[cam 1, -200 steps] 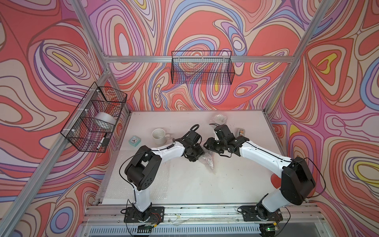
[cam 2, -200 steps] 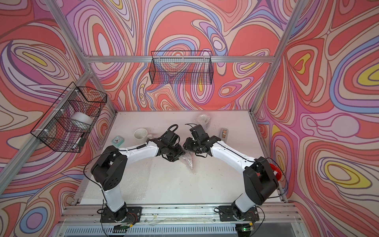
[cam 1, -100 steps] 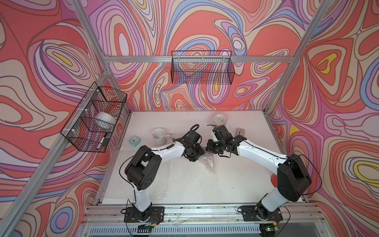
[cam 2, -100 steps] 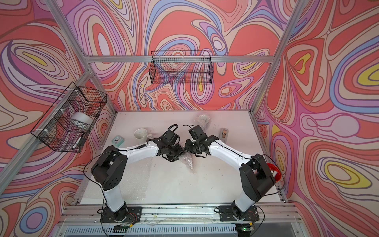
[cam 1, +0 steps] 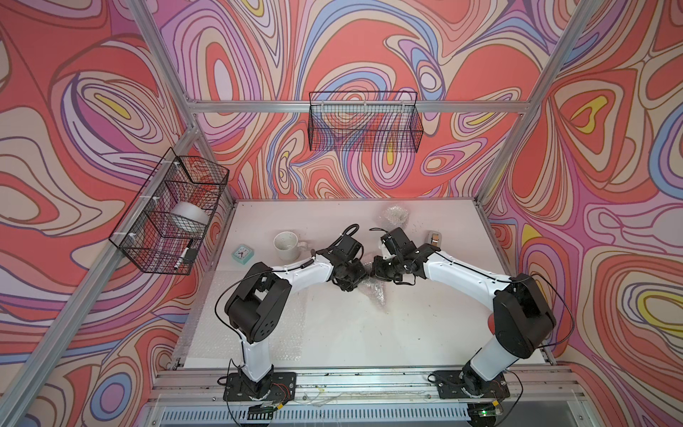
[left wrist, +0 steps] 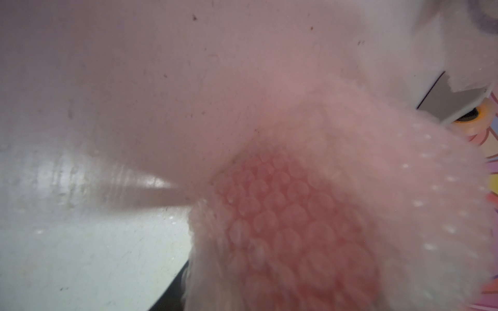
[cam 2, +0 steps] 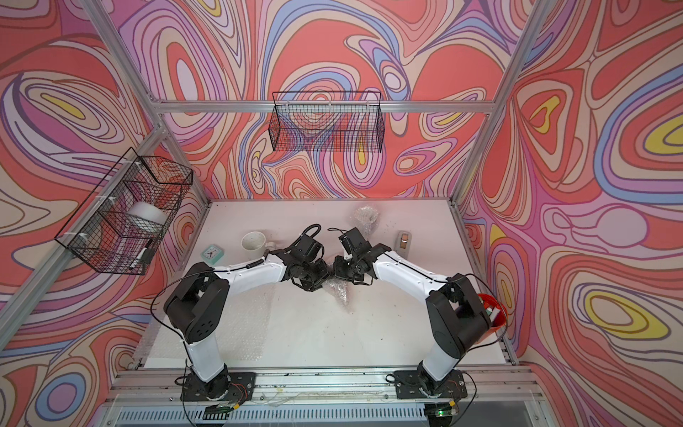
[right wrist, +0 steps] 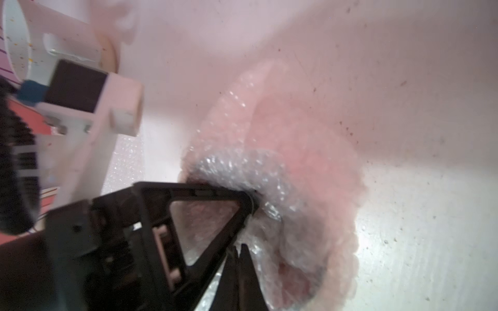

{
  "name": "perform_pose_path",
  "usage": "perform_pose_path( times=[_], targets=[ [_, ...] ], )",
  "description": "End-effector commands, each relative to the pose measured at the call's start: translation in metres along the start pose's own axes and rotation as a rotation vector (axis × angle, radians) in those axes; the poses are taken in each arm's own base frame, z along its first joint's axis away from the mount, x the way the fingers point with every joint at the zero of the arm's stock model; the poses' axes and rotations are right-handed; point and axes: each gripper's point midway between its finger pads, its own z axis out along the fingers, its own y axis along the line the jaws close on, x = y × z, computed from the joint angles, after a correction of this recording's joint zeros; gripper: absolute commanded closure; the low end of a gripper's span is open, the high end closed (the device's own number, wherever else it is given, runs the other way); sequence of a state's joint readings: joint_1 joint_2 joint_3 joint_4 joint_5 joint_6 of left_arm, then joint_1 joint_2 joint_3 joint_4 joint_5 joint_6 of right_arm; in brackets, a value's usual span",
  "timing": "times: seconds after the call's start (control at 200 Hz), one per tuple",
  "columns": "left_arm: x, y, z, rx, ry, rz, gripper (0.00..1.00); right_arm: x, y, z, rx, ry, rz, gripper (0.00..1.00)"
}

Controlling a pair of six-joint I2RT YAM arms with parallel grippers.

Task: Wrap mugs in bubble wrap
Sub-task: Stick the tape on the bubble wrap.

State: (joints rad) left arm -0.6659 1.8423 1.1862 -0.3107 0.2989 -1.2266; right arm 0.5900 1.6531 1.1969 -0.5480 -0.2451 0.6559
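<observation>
Both arms stretched low over the surface (cam 1: 369,332), wrists nearly touching. Right claw (right wrist: 239,254) pinched shut on bubble wrap (cam 1: 375,292); left claw (cam 1: 357,277) pressed into it, grip unclear. Wrap crumpled, clear, reddish inside, lying between claws.

Both top views hang high at the front, looking steeply down over the whole table (cam 1: 425,332). The left wrist camera is right up against the wrap (left wrist: 296,215) seen mid-frame from above, the right one a short way off; both share it.
</observation>
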Motion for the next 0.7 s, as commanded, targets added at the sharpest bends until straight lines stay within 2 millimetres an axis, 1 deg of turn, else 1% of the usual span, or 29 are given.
perform_pose_path(
  times=[0.0, 0.11, 0.25, 0.396, 0.516, 0.696],
  targets=[
    [0.001, 0.024, 0.004, -0.077, 0.008, -0.023, 0.49, -0.021, 0.004, -0.011, -0.018, -0.038, -0.035, 1.00],
    [0.001, 0.023, 0.005, -0.078, 0.008, -0.020, 0.49, -0.025, 0.006, -0.006, -0.040, -0.034, -0.033, 1.00],
    [0.001, 0.023, 0.005, -0.078, 0.010, -0.021, 0.49, -0.031, 0.002, 0.002, -0.028, -0.044, -0.025, 1.00],
    [0.002, 0.022, 0.006, -0.074, 0.013, -0.020, 0.49, -0.043, -0.001, 0.006, -0.034, -0.067, -0.008, 1.00],
    [0.001, 0.022, 0.005, -0.076, 0.010, -0.019, 0.49, -0.054, 0.000, 0.006, -0.047, -0.095, -0.001, 1.00],
    [0.002, 0.024, 0.005, -0.078, 0.012, -0.018, 0.49, -0.057, -0.001, 0.009, -0.052, -0.100, 0.010, 1.00]
  ],
)
